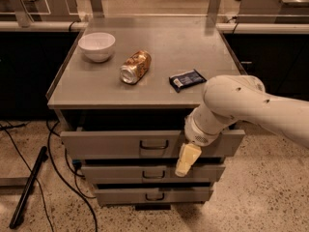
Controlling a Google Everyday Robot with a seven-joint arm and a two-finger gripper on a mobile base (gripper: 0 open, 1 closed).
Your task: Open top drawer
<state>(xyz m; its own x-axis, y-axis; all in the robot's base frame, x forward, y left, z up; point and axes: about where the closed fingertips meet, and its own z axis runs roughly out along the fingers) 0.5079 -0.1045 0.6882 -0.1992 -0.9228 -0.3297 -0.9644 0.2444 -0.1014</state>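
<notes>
The top drawer (pixel 111 143) is the widest grey front of three, just under the cabinet top, with a small dark loop handle (pixel 154 147) at its centre. Its front stands out a little from the cabinet, with a dark gap above it. My gripper (pixel 186 161) hangs pale yellow from the white arm (pixel 231 105) and points down in front of the drawer fronts. It is a short way to the right of the handle and slightly below it, level with the gap between the top and middle drawers. It holds nothing that I can see.
On the cabinet top (pixel 193 47) are a white bowl (pixel 97 45), a tipped can (pixel 135 66) and a dark snack packet (pixel 187 79). Two narrower drawers (pixel 120 174) sit below. Cables and a dark pole (pixel 29 187) lie on the floor at left.
</notes>
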